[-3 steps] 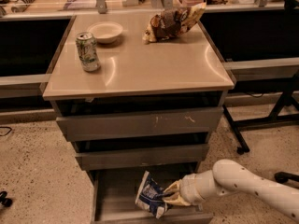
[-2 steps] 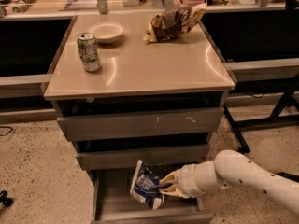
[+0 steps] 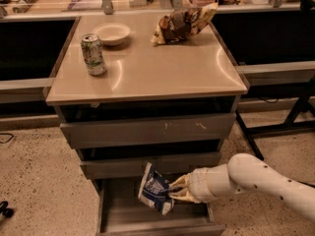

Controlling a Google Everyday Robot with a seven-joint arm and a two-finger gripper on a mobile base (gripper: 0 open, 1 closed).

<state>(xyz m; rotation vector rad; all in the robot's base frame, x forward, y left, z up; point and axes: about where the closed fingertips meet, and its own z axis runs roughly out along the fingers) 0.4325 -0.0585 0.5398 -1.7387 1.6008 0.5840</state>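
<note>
Pinching a blue-and-white snack bag (image 3: 152, 191) by its edge, the end effector (image 3: 173, 193) holds it tilted above the open bottom drawer (image 3: 147, 221) (the table (image 3: 147, 77) overhead carries a can (image 3: 93, 54), a bowl (image 3: 112, 33) and a brown bag (image 3: 182, 22)).

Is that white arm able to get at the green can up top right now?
Probably not yet: its pincer is down over the open bottom drawer, shut on a blue and white bag. The can stands unobstructed on the cabinet top, but the pincer is full.
</note>
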